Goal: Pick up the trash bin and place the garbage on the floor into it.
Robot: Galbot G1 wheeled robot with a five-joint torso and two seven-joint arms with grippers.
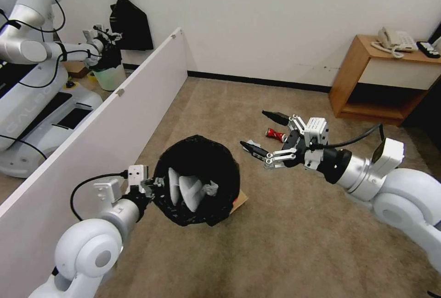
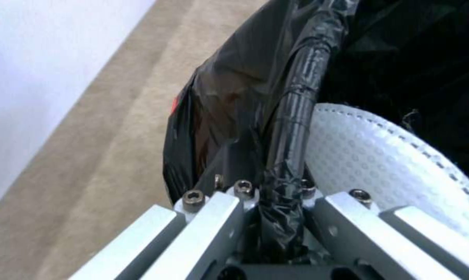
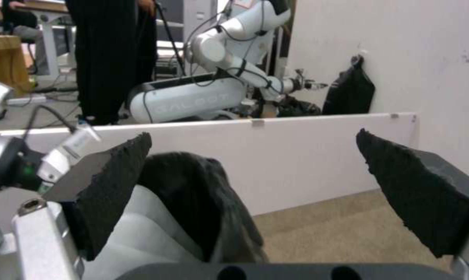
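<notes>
The left claw (image 1: 154,182) clamps the trash bin (image 1: 197,178), white slippers (image 1: 186,191) inside; beyond it the empty right claw (image 1: 264,138) gapes, crushed can (image 1: 276,134) still on the floor (image 1: 285,224).

A low white partition board (image 1: 92,141) runs along my left. Beyond it another robot (image 1: 32,82) reaches over a pale bucket (image 1: 109,77). A black bag (image 1: 131,24) hangs on the wall. A wooden side table (image 1: 386,82) holds a white telephone (image 1: 395,40).

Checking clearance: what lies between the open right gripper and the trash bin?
In the head view, bare carpet separates the right gripper from the trash bin, held by the left gripper.
</notes>
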